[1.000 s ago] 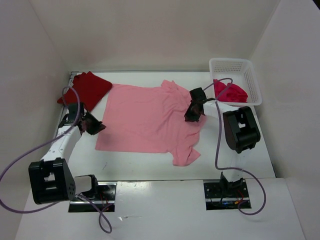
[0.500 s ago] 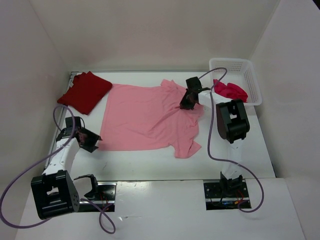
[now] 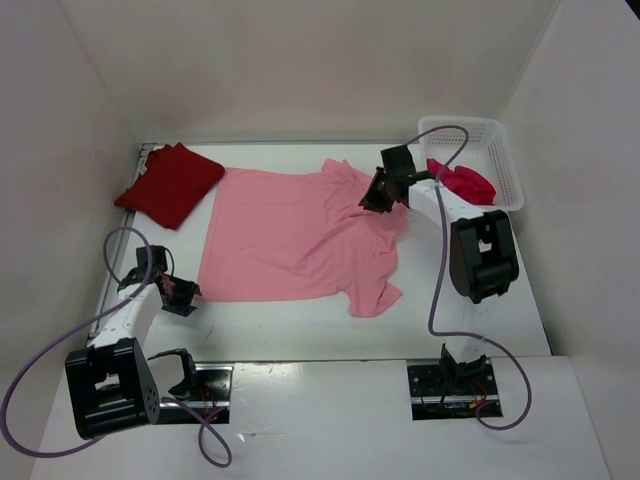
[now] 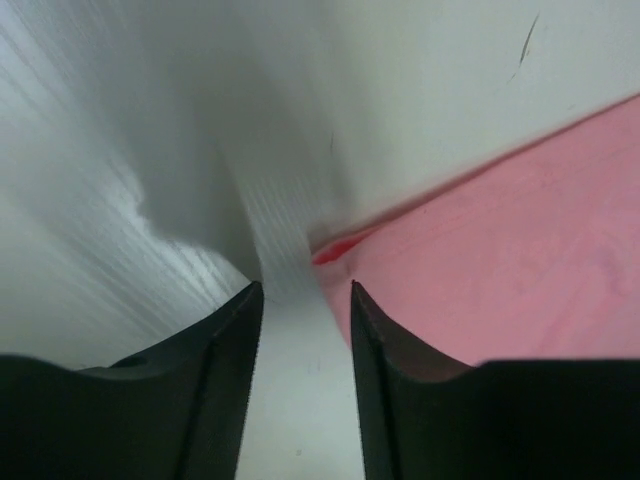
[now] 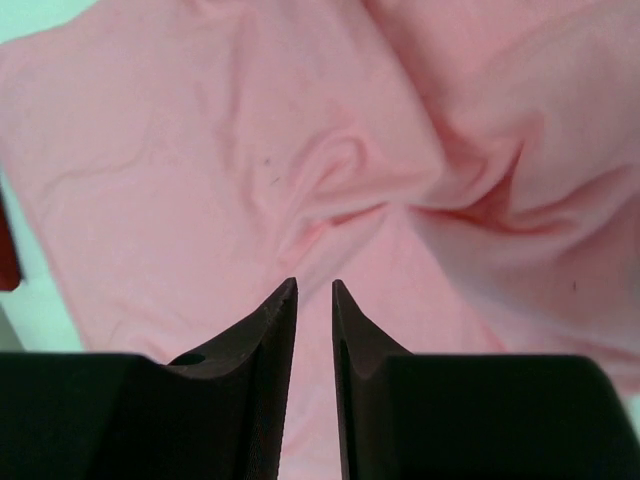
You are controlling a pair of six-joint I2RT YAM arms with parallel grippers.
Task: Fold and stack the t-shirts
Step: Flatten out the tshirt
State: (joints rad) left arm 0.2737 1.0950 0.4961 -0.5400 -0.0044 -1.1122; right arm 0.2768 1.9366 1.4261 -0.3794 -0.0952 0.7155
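On the table (image 3: 280, 330) centre, the light pink t-shirt (image 3: 290, 235) lies spread flat, hem to the left, collar to the right, one sleeve pointing at the near edge. At the far-left corner sits the dark red t-shirt (image 3: 170, 183), folded, just beside the pink one's far-left corner. At far right, the crimson-magenta t-shirt (image 3: 462, 182) is bunched in the white mesh basket (image 3: 470, 128).

Low over the table, the left gripper (image 3: 182, 293) sits at the pink shirt's near-left corner. Its wrist view shows the fingers (image 4: 215, 340) spread with the shirt's corner reaching into the open gap between them, so it is empty and gripping nothing.

Over the pink shirt's collar and shoulder area, where the cloth is rumpled, is the right gripper (image 3: 380, 195). Its wrist view shows the fingers (image 5: 280, 320) parted by a narrow slot, pink cloth visible through it, nothing pinched. It is well clear of the fabric.
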